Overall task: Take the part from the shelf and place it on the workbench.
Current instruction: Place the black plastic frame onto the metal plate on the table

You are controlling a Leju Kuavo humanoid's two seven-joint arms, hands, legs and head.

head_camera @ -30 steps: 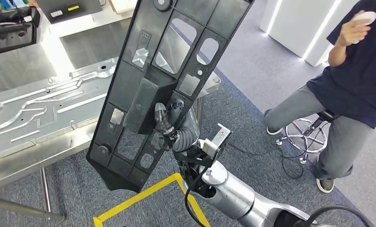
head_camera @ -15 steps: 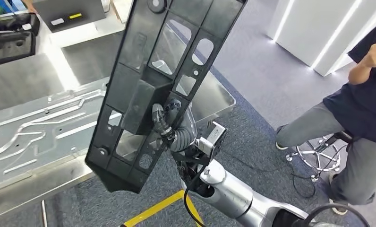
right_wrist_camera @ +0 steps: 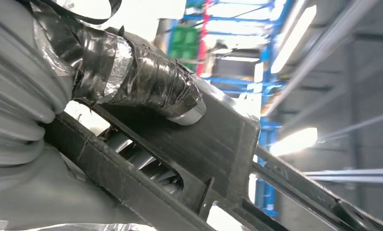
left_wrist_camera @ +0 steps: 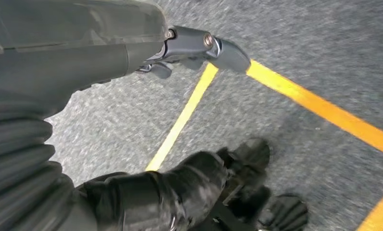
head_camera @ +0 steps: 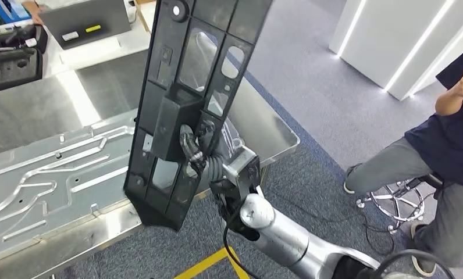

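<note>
Over the desk, head view: right robot hand grasps the black part above a stamped metal sheet; person beside; since earlier the view has shifted | left wrist: left robot hand over carpet, grasp unclear | right wrist: taped thumb presses the part.

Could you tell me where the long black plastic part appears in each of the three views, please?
Head view: the black part stands tall at centre, above the workbench.
Left wrist view: not in it.
Right wrist view: the part runs diagonally across the frame.
Shared landmark: the right robot hand gripping the part, its taped thumb pressed on it.
</note>
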